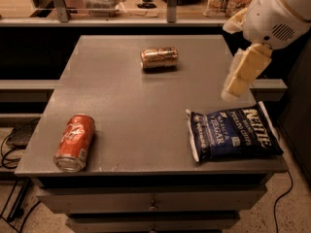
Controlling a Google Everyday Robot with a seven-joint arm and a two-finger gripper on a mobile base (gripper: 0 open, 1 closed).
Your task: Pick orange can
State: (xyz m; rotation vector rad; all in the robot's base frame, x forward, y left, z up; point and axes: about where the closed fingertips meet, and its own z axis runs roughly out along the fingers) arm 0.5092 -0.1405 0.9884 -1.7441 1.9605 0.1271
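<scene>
**A:** Where does the orange can (159, 58) lie?

**B:** On its side on the far half of the grey tabletop (131, 106), a little right of the middle; its length runs left to right; the bronze body bears pale mottled markings; nothing touches it.

**A:** What else does the tabletop carry?

**B:** A blue chip bag (233, 136) lies flat at the near right corner, white lettering up, its right end at the tabletop's edge; a brighter red can (74, 142) lies on its side at the near left corner, one silver end toward the camera; both are well apart from the orange can and from each other.

**A:** And the gripper?

**B:** The gripper (235, 87) hangs in the air over the right side of the tabletop, just beyond the chip bag's far edge and right of the orange can, well apart from it; it is pale yellow and slants down and left from a rounded white arm housing (279, 13) at the top right; how far open it is cannot be told; no object shows in its hold.

**A:** Anything around the tabletop?

**B:** A ledge (121, 21) runs behind it; drawers (150, 198) sit below its front edge.
</scene>
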